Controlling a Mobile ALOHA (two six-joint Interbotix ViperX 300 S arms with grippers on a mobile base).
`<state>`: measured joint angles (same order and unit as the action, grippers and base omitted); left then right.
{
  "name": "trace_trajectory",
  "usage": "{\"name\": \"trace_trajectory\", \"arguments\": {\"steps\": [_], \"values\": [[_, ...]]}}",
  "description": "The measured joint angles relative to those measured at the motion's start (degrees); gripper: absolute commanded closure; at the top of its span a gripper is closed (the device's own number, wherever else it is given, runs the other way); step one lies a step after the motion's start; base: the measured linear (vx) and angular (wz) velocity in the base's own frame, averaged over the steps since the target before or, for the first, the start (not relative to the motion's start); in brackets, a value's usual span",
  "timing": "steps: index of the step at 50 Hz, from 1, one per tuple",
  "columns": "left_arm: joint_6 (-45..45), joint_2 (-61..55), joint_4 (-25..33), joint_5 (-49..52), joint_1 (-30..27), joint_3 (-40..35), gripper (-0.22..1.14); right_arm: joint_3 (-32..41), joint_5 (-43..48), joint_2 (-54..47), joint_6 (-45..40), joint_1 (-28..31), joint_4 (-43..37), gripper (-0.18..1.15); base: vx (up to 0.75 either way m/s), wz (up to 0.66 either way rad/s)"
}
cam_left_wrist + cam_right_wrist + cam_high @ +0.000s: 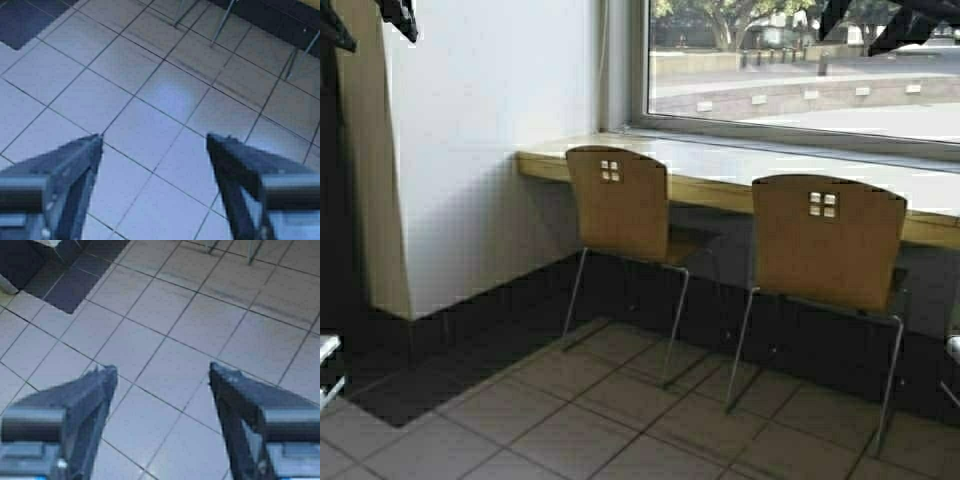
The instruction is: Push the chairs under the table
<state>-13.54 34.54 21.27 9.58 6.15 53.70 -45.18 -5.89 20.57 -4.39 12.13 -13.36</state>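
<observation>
Table (720, 170) runs along the wall under the window (800, 60), its tan front edge facing the robot; its left end meets the white wall (490, 150). Two chairs stand w/ backs to the robot, both pulled out from the table: left chair (618, 205) has its seat partly under the edge, right chair (828, 240) sits about as far in, back close to the edge. A gap of open floor lies between the two chairs, dark strip of floor beneath the table behind the legs. Tiled floor (570, 420) ahead of both grippers is open right up to the chair legs. White wall corner juts out ahead-left of the left gripper, w/ a dark floor patch at its foot. Left gripper (155, 142) hangs over bare tile, pointing down & fwd, fingers spread wide, nothing between them; chrome chair legs (222, 22) show well ahead of its tips. Right gripper (162, 375) same pose over tile, fingers wide apart, holding nothing; chair legs (250, 250) well ahead, dark patch (70, 290) off to one side. Neither gripper touches a chair.
</observation>
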Motion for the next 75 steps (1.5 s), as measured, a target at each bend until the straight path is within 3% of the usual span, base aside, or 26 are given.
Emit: {"name": "trace_trajectory", "arguments": {"steps": [46,75], "values": [[0.1,-2.2,0.1,0.0,0.4,0.7,-0.03,3.0,-2.9,-4.7,-0.3,-0.4,-1.4,0.06,-0.18,-0.43],[0.3,-1.8,0.8,1.1,0.3,0.4,-0.03,2.0,-3.4,-5.7,-0.3,0.0,-1.5,0.06,0.04,-0.19]]}}
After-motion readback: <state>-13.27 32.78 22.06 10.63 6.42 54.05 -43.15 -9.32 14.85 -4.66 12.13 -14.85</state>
